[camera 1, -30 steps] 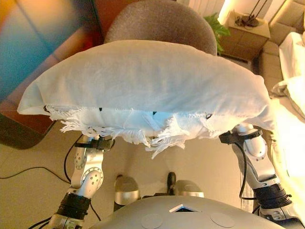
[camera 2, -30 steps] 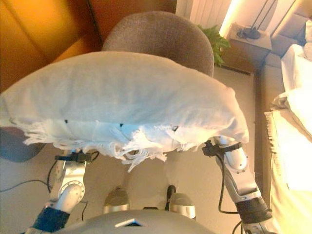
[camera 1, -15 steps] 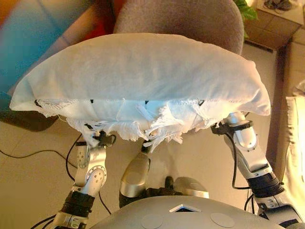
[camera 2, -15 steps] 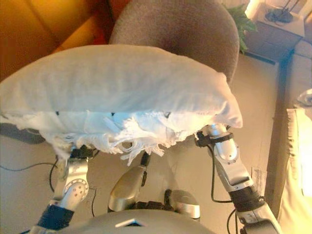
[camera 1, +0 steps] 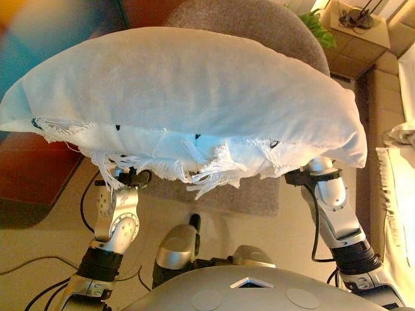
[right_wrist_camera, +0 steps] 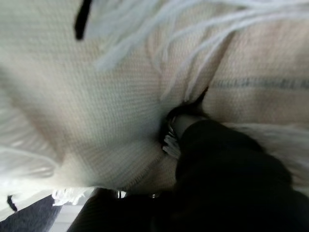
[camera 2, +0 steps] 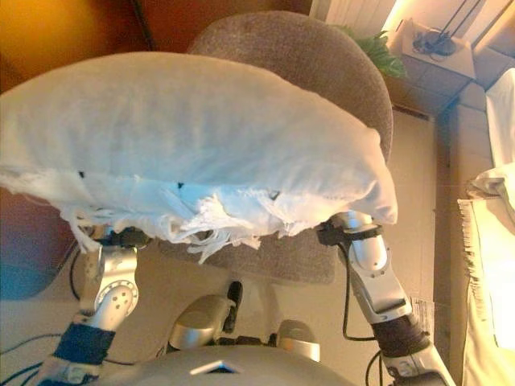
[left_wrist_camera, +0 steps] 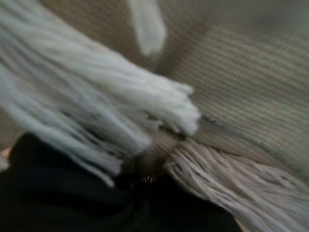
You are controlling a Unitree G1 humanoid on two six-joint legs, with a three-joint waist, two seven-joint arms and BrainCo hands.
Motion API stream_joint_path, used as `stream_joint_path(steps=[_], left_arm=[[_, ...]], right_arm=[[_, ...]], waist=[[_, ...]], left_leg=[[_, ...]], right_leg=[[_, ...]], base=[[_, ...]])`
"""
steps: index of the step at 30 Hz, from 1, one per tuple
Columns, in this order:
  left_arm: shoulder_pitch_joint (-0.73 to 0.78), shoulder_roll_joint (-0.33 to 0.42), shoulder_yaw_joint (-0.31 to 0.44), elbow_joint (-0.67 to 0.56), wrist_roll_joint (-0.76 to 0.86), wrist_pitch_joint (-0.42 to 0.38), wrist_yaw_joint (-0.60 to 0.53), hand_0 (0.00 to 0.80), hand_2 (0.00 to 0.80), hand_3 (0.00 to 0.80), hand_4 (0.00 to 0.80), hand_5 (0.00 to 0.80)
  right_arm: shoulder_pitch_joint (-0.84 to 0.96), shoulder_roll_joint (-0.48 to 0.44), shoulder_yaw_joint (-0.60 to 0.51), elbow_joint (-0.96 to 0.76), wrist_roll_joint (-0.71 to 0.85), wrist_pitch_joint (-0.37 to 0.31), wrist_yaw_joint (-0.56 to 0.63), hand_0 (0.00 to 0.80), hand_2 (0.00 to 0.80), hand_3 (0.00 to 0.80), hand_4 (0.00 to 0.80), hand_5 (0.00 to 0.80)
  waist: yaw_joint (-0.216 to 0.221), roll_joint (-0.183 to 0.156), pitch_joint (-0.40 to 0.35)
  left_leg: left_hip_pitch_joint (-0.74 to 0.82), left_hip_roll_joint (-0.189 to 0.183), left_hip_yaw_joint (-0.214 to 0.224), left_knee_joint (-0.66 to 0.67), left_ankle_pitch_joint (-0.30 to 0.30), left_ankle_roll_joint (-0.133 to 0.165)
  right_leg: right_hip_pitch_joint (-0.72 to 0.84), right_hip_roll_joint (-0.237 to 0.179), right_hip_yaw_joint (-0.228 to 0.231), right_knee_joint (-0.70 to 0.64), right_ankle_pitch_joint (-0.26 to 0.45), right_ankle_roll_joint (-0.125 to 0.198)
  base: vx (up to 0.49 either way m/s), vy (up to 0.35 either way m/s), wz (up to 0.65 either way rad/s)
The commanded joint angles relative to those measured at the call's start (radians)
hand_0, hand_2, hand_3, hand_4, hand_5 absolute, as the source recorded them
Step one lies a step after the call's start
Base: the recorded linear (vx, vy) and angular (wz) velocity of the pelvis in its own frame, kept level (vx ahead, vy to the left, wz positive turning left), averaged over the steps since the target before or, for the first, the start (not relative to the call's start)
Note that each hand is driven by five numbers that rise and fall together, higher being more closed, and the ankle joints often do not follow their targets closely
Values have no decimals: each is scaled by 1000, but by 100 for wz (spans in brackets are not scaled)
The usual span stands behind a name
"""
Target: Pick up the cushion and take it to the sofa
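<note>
Clearly, the big white woven cushion with its frayed fringe point(camera 1: 188, 97) is riding high in front of the robot, held up by both grippers and filling most of the head views. Its fringed edge is hanging toward the robot's body, tassels dangling between the two wrists. The left robot hand point(left_wrist_camera: 58, 193) and the right robot hand point(right_wrist_camera: 227, 174) are both tucked beneath it — only dark ribbed cover and cloth are showing in the wrist views, so I cannot tell how firmly the fingers are gripping the fabric.

Behind and below the cushion, a grey-brown upholstered sofa with a rounded back point(camera 2: 322, 56) is standing on the beige floor point(camera 1: 39, 240). Further off, at the right edge, a bed with pale cream covers point(camera 1: 399, 188) is showing, with a small wooden side cabinet point(camera 1: 353, 32) and a green potted plant point(camera 1: 321, 29) beyond the sofa.

Judging from this, the pick-up is done and the carry is under way; the sofa is lying straight ahead. The risks are plain enough. The load is blocking the view of the floor ahead, so the sofa could be struck in turning. And if the cushion is only loosely gripped, a sharp turn or uneven arm height could be tipping it off — most likely over the far edge.
</note>
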Motion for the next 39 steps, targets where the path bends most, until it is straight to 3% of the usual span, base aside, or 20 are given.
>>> stream_joint_path(steps=[1,3,7,11,15,19,20,26,29,33,39], left_arm=[[-54,-15,-48,-126,91,-28,-87,800,800,800,800,800],[-68,-18,-49,-122,97,-33,-94,800,800,800,800,800],[-56,-35,-54,-114,89,-13,-72,800,800,800,800,800],[5,-38,-58,-113,108,-29,-92,800,800,800,800,800],[29,-41,-44,-93,85,-43,-121,800,800,800,800,800],[35,-54,-54,-60,97,5,-102,800,800,800,800,800],[14,-61,-73,-9,108,23,-64,800,800,800,800,800],[-37,-85,-117,127,195,72,5,800,800,800,800,800],[-75,-88,-143,205,221,71,-12,800,800,800,800,800],[-345,-108,-222,467,269,28,14,800,800,800,800,800],[-676,-149,-245,772,299,3,91,800,800,800,800,800]], right_arm=[[-45,-24,36,-54,17,-125,85,800,800,800,800,800],[-70,-43,34,-33,27,-130,82,800,800,800,800,800],[-82,-42,15,-12,54,-81,84,800,800,800,800,800],[-32,-61,24,-42,47,-68,91,800,800,800,800,800],[-5,-63,23,-6,38,-80,111,800,800,800,800,800],[13,-46,19,39,55,-51,101,800,800,800,800,800],[12,-36,23,71,67,-38,102,800,800,800,800,800],[12,-13,43,186,79,36,86,800,800,800,800,800],[-9,10,68,294,100,-3,101,800,800,800,800,800],[-254,39,155,560,113,-37,57,800,800,800,800,800],[-599,107,211,801,153,3,-44,800,800,800,800,800]], waist=[[-43,38,-77],[-70,41,-74],[-70,26,-97],[-66,6,-99],[-66,3,-74],[-72,19,-75],[-77,28,-80],[-89,28,-110],[-88,23,-105],[-89,11,-26],[-113,11,80]], left_leg=[[-6,31,-71,-46,-1,-91],[42,57,-72,-61,-38,-96],[81,79,-72,-74,-64,-108],[14,101,-62,96,-35,-137],[-70,98,-69,237,-20,-134],[-13,119,-43,35,-6,-142],[-7,125,-43,-9,19,-154],[63,123,-36,-99,-19,-153],[62,128,-28,-95,-34,-152],[-18,127,-21,-68,-37,-150],[-85,110,-8,-92,-24,-140]], right_leg=[[26,40,-31,-289,270,-41],[-6,31,52,-337,312,-30],[48,27,45,-416,326,-39],[82,33,35,-448,329,-64],[83,41,32,-419,308,-86],[107,42,7,-434,300,-76],[121,39,2,-448,298,-73],[126,14,-22,-471,307,-52],[109,11,-12,-471,312,-44],[15,-6,8,-469,347,-27],[-78,-17,36,-466,376,-10]], base=[[222,-102,4],[242,-157,23],[256,-220,37],[140,-190,18],[66,-86,0],[128,66,7],[131,120,25],[167,123,10],[94,40,5],[-157,15,-2],[-151,21,-8]])
